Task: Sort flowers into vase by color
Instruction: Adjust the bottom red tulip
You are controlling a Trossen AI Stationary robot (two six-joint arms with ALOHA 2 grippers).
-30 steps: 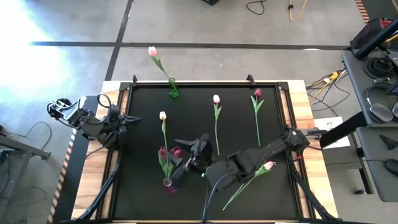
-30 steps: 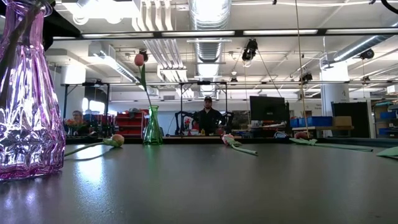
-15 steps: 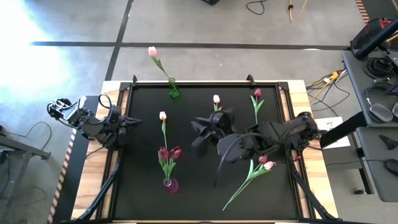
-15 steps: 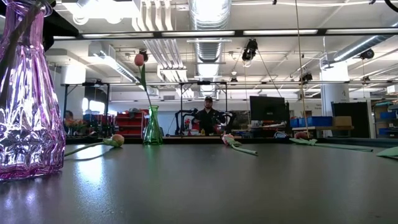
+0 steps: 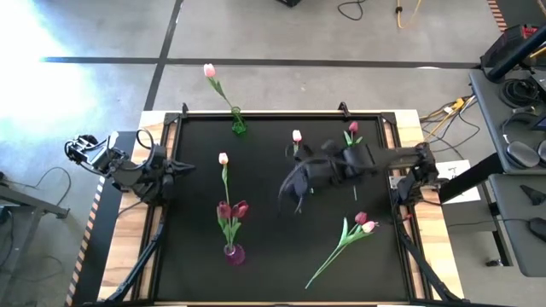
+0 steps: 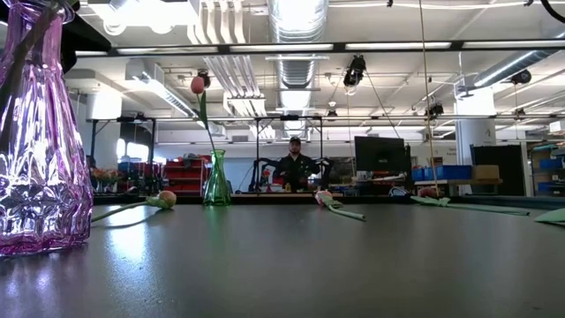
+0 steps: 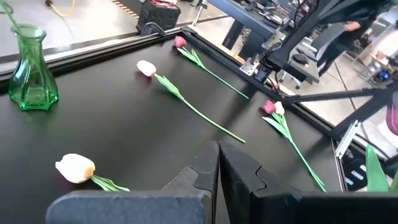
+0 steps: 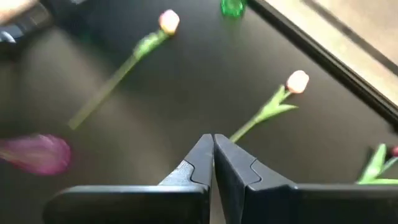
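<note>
A purple vase near the front left holds two dark magenta tulips. At the far edge stands a green vase with one pale tulip. On the black mat lie two pale tulips, a magenta one, and a magenta and a pale one side by side. My right gripper hangs shut and empty above mid-table, over the stem of the second pale tulip. My left gripper waits shut at the left edge.
A raised black frame borders the mat, with wooden table edges outside it. My right arm stretches across the mat's right half. In the low view a person stands in the room beyond the far edge.
My right gripper has drawn away from the purple vase, rising and moving toward the far right, over the table's middle, and its fingers have come together. The two magenta tulips stay upright in the purple vase.
</note>
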